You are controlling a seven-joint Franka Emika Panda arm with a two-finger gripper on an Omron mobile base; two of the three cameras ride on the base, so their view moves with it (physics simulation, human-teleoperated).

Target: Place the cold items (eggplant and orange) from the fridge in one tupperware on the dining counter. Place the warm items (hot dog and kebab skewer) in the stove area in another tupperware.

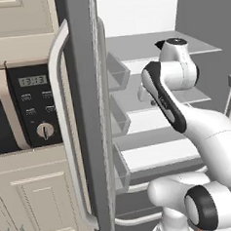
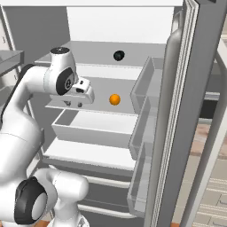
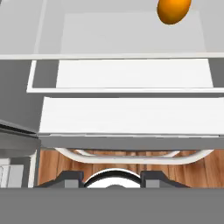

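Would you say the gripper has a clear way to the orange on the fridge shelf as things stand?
Probably yes. The fridge door stands open, the orange sits alone on its shelf, and nothing lies between it and the gripper beside it. The jaws are shut, though, and must open first.

Cream cabinet [image 1: 40, 201] with built-in black oven panel [image 1: 36, 106]; wooden floor [image 3: 57, 164].

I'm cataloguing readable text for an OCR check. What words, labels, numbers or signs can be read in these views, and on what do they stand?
No text can be read with confidence.
Oven panel display: pale digits, too blurred to read.
Oven panel buttons: small pale marks, too small to read.
Fridge, its shelves and door bins: no lettering.
Orange: plain, no label.
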